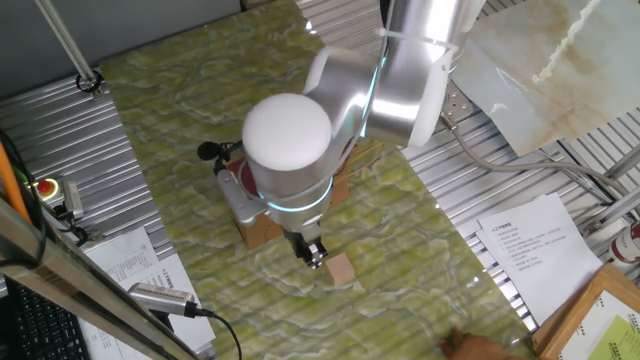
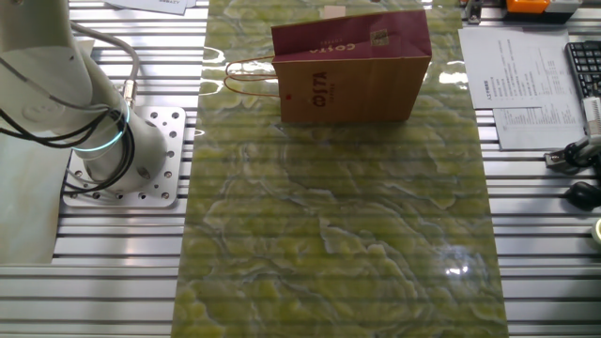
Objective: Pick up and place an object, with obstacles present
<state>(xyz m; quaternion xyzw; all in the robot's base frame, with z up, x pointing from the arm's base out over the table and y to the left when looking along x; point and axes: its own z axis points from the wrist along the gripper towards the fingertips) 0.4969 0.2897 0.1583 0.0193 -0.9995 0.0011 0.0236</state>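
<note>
Cube [image 1: 340, 268]: small, light tan wood, plain faces, resting flat on the green marbled mat [image 1: 430, 230], near the paper bag [image 1: 262, 225] but apart from it. Gripper [image 1: 316, 255] hangs just beside the cube's near-left edge; the fingers are in view, but cannot tell whether they are spread or shut. The other fixed view shows the bag [image 2: 352, 70] but no cube. Judgement: rigid, light, not fragile; smooth faces could slip. Best grip: two opposite flat sides, mid-height, squarely.

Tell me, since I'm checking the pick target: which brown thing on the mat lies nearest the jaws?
The small tan wooden cube, right beside the gripper. The Costa paper bag is far larger and sits farther from it.
</note>
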